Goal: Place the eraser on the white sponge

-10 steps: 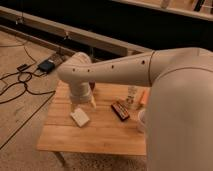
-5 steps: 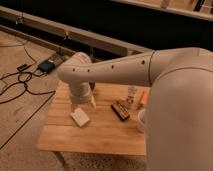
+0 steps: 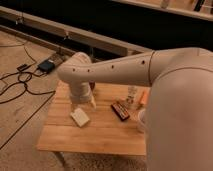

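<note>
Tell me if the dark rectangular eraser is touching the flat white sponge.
Apart. The camera view shows bare wooden tabletop between the dark rectangular eraser and the flat off-white sponge. The end effector hangs just behind the sponge, holding nothing.

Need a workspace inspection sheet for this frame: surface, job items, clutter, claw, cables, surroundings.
Surface: wooden table, light top.
Job's things: eraser flat on the table, right of centre; white sponge to its left, apart from it, nothing on it.
Clutter: orange stick and small clear item behind the eraser.
Claw: open, empty, just behind the sponge.
Cables: black cables and dark box on the floor, left.
Surroundings: carpet, dark wall.
</note>
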